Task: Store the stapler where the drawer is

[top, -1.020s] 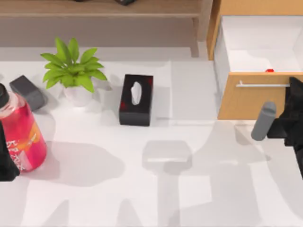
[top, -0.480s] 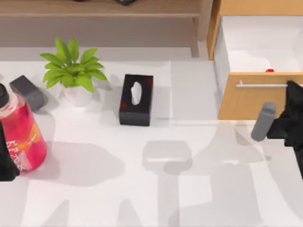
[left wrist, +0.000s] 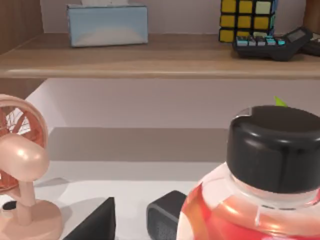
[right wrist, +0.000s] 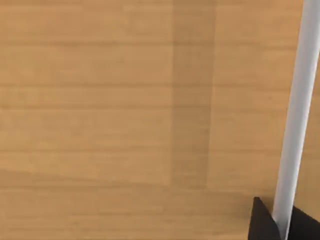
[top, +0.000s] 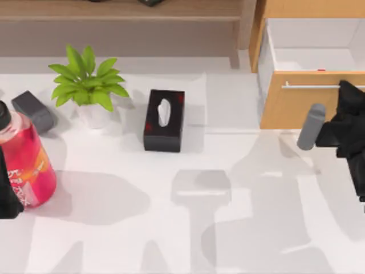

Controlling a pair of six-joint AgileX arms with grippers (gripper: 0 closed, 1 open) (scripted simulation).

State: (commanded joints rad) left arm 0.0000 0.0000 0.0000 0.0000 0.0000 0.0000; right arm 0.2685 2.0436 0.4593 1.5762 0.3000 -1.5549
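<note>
One stapler (top: 33,111) is seen in the open drawer, only a bit of its red showing; one dark grey block is lying on the table (top: 171,228) at the far left, behind the bottle (top: 25,157) and beside the plant (top: 88,85); its dark corner is also seen past the bottle (left wrist: 260,190) in the left wrist view (left wrist: 167,220). One drawer (top: 296,105) is seen at the right, pulled out, its white inside exposed. One tissue box (top: 164,120), one plant and one bottle are counted on the table. On the shelf (left wrist: 150,55), one blue box (left wrist: 107,24), one cube (left wrist: 247,20) and one calculator (left wrist: 277,42) are counted; one fan (left wrist: 20,165) stands below.

The right gripper (right wrist: 280,222) is placed at the handle (right wrist: 295,115) of the drawer front (right wrist: 125,100), with a finger on either side of the bar; whether the bar is clamped cannot be told. The left gripper is parked at the table's left edge, by the bottle; its state cannot be told.

Compared with one second ago, the drawer front and handle (top: 313,86) are seen farther back, less of the white inside is exposed, and the right arm has shifted with them. The stapler has moved back with the drawer.
</note>
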